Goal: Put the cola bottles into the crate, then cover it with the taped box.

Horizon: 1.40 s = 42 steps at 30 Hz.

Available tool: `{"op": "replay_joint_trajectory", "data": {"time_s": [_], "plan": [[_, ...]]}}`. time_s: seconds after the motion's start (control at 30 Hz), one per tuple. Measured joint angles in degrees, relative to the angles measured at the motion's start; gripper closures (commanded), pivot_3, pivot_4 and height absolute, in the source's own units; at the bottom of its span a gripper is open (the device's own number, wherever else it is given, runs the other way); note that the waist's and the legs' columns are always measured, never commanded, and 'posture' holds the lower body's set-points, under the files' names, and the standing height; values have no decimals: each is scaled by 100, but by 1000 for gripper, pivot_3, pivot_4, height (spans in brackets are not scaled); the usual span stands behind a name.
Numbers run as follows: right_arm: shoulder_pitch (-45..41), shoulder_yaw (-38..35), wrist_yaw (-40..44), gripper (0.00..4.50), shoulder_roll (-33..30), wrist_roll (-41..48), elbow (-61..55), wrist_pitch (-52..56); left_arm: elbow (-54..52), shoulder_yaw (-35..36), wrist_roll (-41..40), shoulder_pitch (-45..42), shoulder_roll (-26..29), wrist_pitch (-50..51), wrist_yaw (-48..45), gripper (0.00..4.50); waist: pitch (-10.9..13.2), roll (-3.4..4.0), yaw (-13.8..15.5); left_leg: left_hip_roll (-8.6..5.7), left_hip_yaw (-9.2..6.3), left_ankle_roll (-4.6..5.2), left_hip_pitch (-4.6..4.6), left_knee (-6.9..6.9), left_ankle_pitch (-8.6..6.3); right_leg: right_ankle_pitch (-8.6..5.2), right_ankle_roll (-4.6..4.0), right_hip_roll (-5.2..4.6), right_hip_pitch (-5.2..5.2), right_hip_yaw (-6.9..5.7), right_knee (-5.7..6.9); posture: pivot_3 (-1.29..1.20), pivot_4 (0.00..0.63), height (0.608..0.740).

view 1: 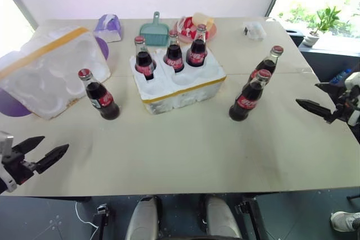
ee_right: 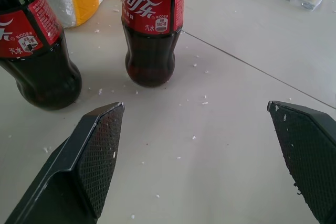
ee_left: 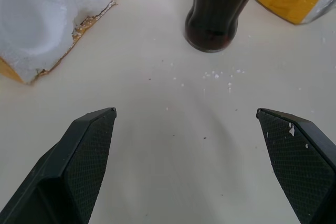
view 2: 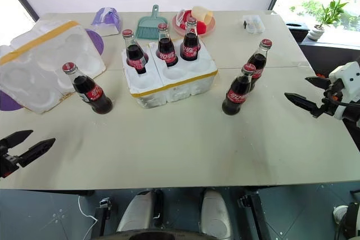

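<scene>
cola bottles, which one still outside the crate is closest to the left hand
The lone cola bottle standing between the taped box and the crate. The other two loose bottles stand together on the crate's far side, by the right hand.

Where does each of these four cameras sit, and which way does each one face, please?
Left eye: on the head, looking forward and down over the table; both grippers at the edges, jaws open.
Right eye: beside it, same scene: crate, taped box.
Left wrist: along the left gripper toward the lone cola bottle left of the crate.
Right wrist: along the right gripper toward two cola bottles.
Shared: both eyes show those three bottles, three more standing in the crate.
</scene>
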Motion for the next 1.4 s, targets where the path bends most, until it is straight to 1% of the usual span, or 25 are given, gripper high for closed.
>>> {"op": "replay_joint_trajectory", "data": {"time_s": [0.17, 0.33, 0.5, 0.63, 0.7, 0.8, 0.9, 0.97, 1.03, 1.17, 1.27, 1.33, 1.4], "plan": [[3, -2, -10, 0, 29, 2, 1, -7, -107, -11, 27, -13, -124, 15, 33, 36, 0, 0, 5, 0, 0, 0, 0, 1, 0, 0, 0, 0, 1, 0, 1, 0, 150, 736], [16, -10, -61, 0, 33, 12, 2, -38, -23, -5, 23, -428, -180, 58, 325, 36, 0, 0, 10, -1, 0, 0, 1, 3, 0, 1, 1, 0, 4, 1, 1, 0, 150, 736], [95, -21, -91, 0, 35, 22, 1, -43, -9, -6, 28, -633, -243, 57, 495, 36, 0, 0, 4, -1, 0, 0, 3, 2, 1, 2, 3, 1, 4, 0, 3, 0, 150, 736], [104, -14, 241, 0, -34, 102, 60, 124, 33, 12, -132, -1116, -370, 100, 851, 36, -1, 0, 13, -2, -1, -1, 5, 9, 1, 3, 5, 1, 10, 1, 6, 0, 150, 736], [-155, 1, 448, 0, -267, 157, 235, 332, 18, 9, -216, -1297, -378, 155, 953, 36, 7, 13, 8, -3, 2, -1, 5, 12, 1, 4, 6, 0, 9, 5, 7, 0, 150, 736], [-785, 4, 846, 0, -868, 263, 333, 645, -45, -95, -305, -1544, -358, 218, 1000, 36, 6, 34, 3, -2, 2, -1, 7, 6, 1, 4, 6, 1, 6, 5, 10, 0, 150, 736], [-1327, 83, 1458, 0, -1307, 523, 84, 1138, -42, -432, -333, -1899, -236, 308, 972, 36, 6, 32, 5, 1, -5, -1, 10, 1, 1, 4, 7, 6, 6, 0, 18, 0, 150, 736], [-1655, 291, 1802, 0, -1450, 693, -190, 1477, -16, -699, -327, -2215, -162, 318, 942, 36, 6, 32, 3, 1, -4, -1, 10, 3, 1, 4, 7, 6, 6, 1, 19, 0, 150, 736], [-2041, 525, 1967, 0, -1490, 790, -434, 1821, 139, -959, -274, -2457, -41, 295, 823, 36, 6, 33, -6, 0, -2, -2, 10, 4, 1, 5, 7, 5, 5, 2, 18, 0, 150, 736], [-2994, 901, 2215, 0, -1471, 1261, -1076, 2649, 770, -1506, -39, -3087, 106, 165, 496, 36, 9, 39, -7, 1, -1, -2, 7, -4, 2, 13, 23, 6, -7, 2, 25, 0, 150, 736], [-3716, 1008, 2178, 0, -1251, 1688, -1581, 3279, 1232, -1985, 334, -3437, 147, -109, 256, 36, 9, 37, -5, 0, -1, -3, 5, -6, 1, 15, 26, 6, -8, 2, 24, 0, 150, 736], [-3928, 1054, 2107, 0, -1047, 1967, -1883, 3593, 1475, -2298, 562, -3600, 146, -291, 106, 36, 11, 31, 0, 0, 0, -3, 2, -4, 1, 16, 27, 5, -8, 2, 23, 0, 150, 736], [-3944, 1065, 2012, 0, -923, 2130, -2056, 3806, 1682, -2475, 705, -3696, 139, -418, 0, 36, 13, 28, 1, -1, 0, -3, 0, -3, 1, 17, 28, 3, -8, 2, 23, 0, 150, 736]]}}
